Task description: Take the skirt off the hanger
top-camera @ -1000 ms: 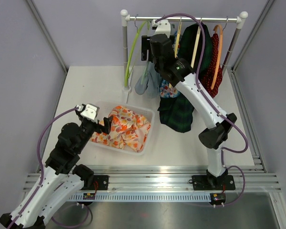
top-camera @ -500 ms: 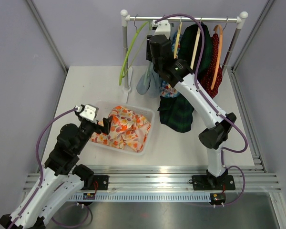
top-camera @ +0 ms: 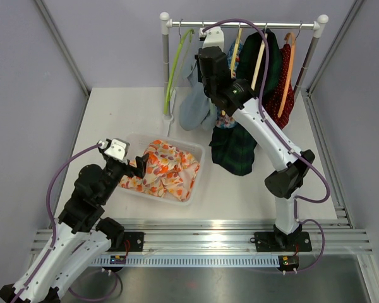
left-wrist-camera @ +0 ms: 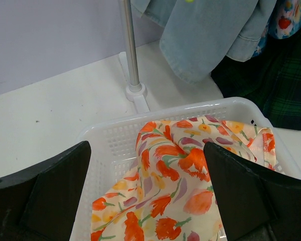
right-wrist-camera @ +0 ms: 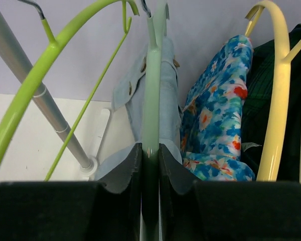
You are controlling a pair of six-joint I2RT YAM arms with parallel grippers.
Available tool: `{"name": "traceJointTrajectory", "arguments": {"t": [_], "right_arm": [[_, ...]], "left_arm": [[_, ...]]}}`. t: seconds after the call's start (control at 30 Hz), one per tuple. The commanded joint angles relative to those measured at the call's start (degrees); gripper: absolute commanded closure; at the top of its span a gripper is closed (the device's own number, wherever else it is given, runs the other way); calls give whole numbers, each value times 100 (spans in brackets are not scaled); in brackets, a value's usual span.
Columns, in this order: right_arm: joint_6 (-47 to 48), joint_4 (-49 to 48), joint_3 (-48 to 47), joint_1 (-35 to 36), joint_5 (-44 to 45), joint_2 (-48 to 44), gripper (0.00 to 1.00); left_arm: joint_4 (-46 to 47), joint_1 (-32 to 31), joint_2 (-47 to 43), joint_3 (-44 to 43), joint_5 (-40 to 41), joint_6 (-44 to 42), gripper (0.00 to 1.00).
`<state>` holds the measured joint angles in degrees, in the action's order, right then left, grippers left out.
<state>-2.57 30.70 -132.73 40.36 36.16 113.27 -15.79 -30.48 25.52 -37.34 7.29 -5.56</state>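
Both arms divide the work; right gripper (right-wrist-camera: 150,153) pinches the pale green plastic hanger (right-wrist-camera: 151,100) carrying the light blue denim skirt (right-wrist-camera: 169,100), probably to steady it on the grey metal rail (top-camera: 278,26); left gripper (left-wrist-camera: 146,160) hovers spread over the white plastic basket (left-wrist-camera: 190,108), seemingly ready to receive.

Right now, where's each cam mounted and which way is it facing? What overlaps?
Top external: above and behind the bases, looking down; both arms show, left gripper by the basket, right gripper at the rack.
Left wrist: on the left arm, facing forward over the basket toward the rack pole; its open fingers frame the view.
Right wrist: up at the rack, facing the hangers; its gripper is shut on the pale green hanger.
Shared: all three show the denim garment and rack pole.
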Motion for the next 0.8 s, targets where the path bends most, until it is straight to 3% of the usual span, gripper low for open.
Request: {"name": "traceJointTrajectory", "arguments": {"t": [0.0,0.77], "right_arm": [[222,-565,-244,42,23,-622,100],[99,156,-1212,33,-838,-1088,100]], "left_arm": [[270,7,-73,34,-114,-41,1],[357,7,-170,95,-193,-41,1]]}}
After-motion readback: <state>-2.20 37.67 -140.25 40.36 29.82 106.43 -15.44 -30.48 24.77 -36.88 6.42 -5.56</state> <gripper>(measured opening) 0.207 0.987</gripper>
